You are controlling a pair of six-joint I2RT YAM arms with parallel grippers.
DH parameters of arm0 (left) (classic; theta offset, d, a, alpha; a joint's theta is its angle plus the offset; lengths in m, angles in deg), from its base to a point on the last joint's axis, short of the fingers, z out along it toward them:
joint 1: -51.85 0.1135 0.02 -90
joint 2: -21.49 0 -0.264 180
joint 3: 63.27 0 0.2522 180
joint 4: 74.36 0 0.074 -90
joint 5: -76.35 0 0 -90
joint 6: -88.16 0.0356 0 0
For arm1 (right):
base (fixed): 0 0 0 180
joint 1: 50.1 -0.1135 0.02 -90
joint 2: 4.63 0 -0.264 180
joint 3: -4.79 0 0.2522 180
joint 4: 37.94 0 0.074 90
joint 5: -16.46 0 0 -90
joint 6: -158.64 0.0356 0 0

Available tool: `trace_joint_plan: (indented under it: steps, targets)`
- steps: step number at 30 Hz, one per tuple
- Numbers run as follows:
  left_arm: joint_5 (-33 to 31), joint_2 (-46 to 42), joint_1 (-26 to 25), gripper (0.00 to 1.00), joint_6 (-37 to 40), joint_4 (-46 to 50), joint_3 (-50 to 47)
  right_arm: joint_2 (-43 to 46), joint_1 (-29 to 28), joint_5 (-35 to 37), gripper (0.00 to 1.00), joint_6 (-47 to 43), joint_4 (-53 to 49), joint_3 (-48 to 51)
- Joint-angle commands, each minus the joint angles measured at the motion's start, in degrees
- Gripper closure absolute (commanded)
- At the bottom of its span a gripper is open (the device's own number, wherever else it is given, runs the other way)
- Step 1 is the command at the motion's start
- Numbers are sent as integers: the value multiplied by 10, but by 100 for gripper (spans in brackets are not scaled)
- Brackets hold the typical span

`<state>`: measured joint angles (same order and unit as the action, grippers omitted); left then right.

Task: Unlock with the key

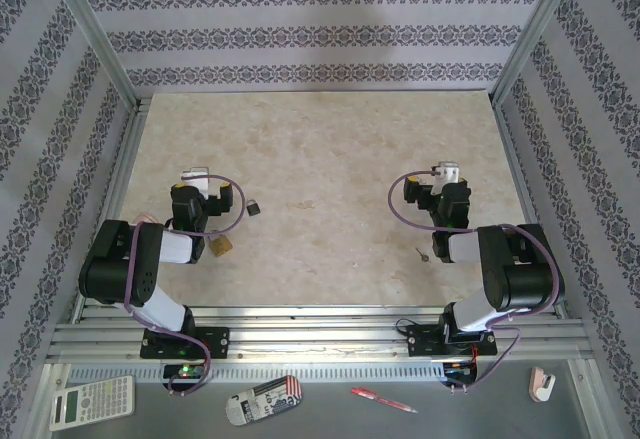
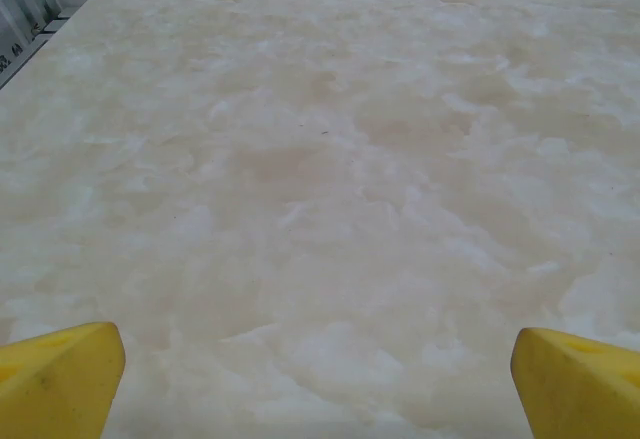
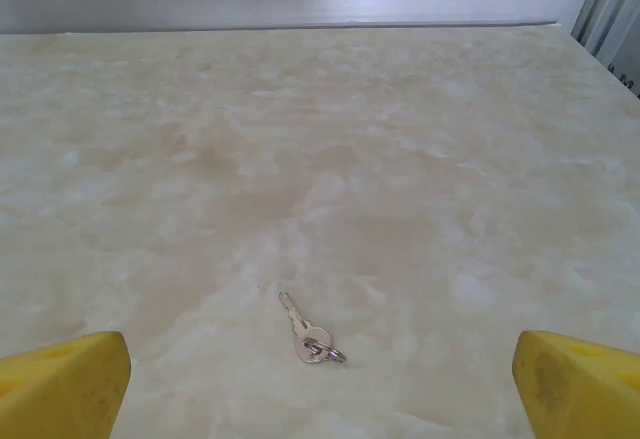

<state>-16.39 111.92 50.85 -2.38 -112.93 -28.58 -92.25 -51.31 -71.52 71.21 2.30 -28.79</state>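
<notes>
The key (image 3: 311, 333) is small and silvery with a ring on its head. It lies flat on the marble table just ahead of my right gripper (image 3: 320, 349), slightly left of centre. The yellow fingertips (image 3: 70, 379) stand wide apart with nothing between them, so the right gripper is open. In the top view the key (image 1: 424, 253) is a tiny grey mark left of the right arm (image 1: 445, 204). My left gripper (image 2: 316, 349) is open over bare table. A brass padlock (image 1: 221, 247) lies beside the left arm (image 1: 190, 209).
A small black blocky object (image 1: 254, 206) sits right of the left arm. Patterned walls and aluminium posts (image 1: 105, 54) fence in the table. Past the front rail lie a calculator (image 1: 92, 402), a patterned case (image 1: 263, 400), a red pen (image 1: 383, 399) and a white item (image 1: 540, 384).
</notes>
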Motion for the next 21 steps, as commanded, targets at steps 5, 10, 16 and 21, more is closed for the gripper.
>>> trace_joint_plan:
  steps: [5, 10, 16, 21]
  targets:
    - [7, 7, 5, 1, 5, -24, 10, -6, 6, -7, 2, -6, 25, -13]
    - [7, 7, 5, 1, 5, -24, 10, -6, 5, -7, 2, -6, 25, -13]
    - [7, 7, 5, 1, 5, -24, 10, -6, 5, -9, 2, -6, 24, -13]
    - [7, 7, 5, 1, 5, -23, 11, -6, 6, -9, 2, -5, 24, -13]
